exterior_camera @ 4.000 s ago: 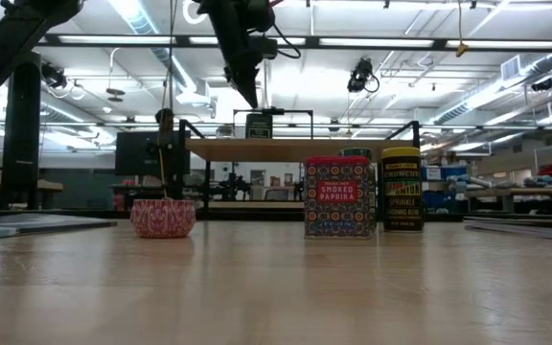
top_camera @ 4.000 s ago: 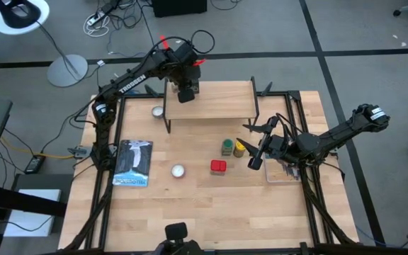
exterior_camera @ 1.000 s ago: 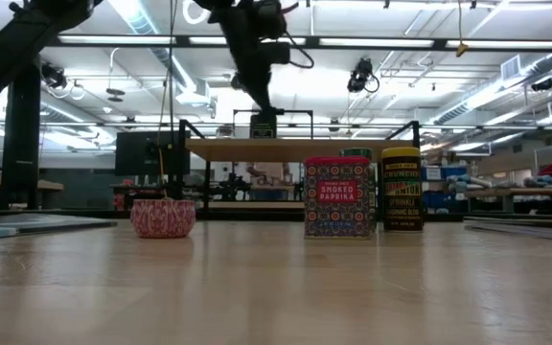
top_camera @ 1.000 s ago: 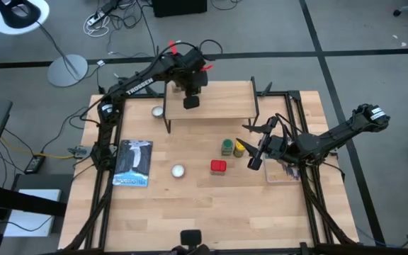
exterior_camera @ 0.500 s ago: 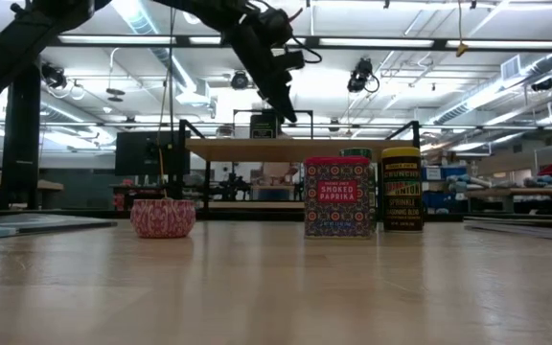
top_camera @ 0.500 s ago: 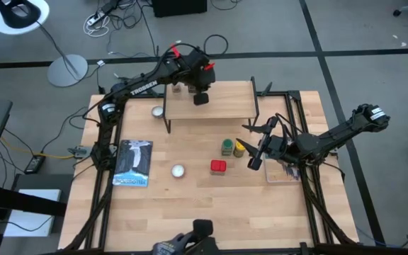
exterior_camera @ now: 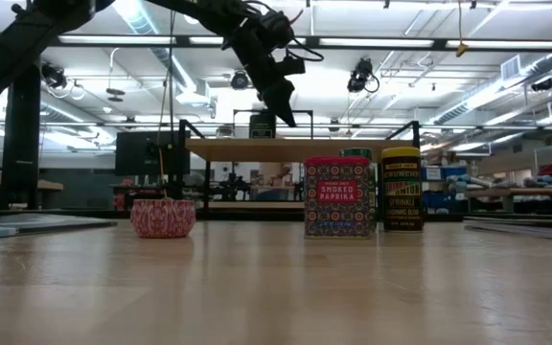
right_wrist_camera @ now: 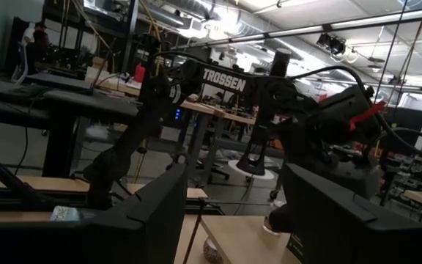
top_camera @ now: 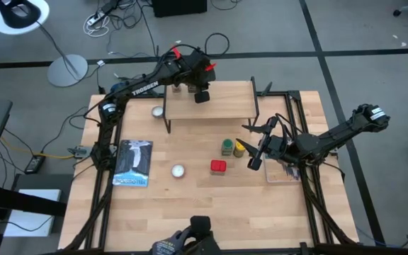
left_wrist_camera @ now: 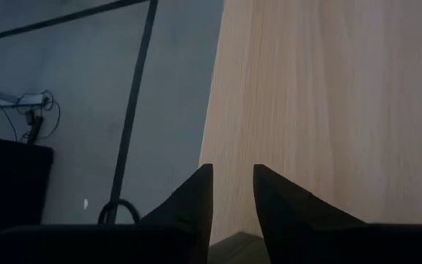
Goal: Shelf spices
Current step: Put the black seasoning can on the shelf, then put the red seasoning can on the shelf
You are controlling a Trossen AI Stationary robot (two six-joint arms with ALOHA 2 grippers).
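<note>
The shelf (top_camera: 218,106) is a light-wood riser at the table's far side, seen edge-on in the low view as the shelf (exterior_camera: 353,149). A black tin (exterior_camera: 262,125) stands on its far left part, half hidden by my left arm in the high view (top_camera: 178,88). My left gripper (top_camera: 202,97) hangs over the plank to the tin's right (exterior_camera: 288,117), narrowly open and empty (left_wrist_camera: 233,172). The red tin (top_camera: 218,166), green-capped jar (top_camera: 227,146) and yellow jar (top_camera: 239,149) stand on the tabletop. My right gripper (top_camera: 253,146) waits part open just right of them. The brownish jar is on the shelf, just left of the black tin.
Two small round pots stand on the table (top_camera: 157,111) (top_camera: 178,170), and the nearer one shows in the low view (exterior_camera: 163,218). A book (top_camera: 132,163) lies near the left edge and a flat item (top_camera: 285,173) under the right arm. Bare tabletop spans the near side.
My left gripper has moved toward the table's right over the shelf, away from the black tin, and has tipped to a slant. The tin stays standing on the shelf. The right arm has kept still.
</note>
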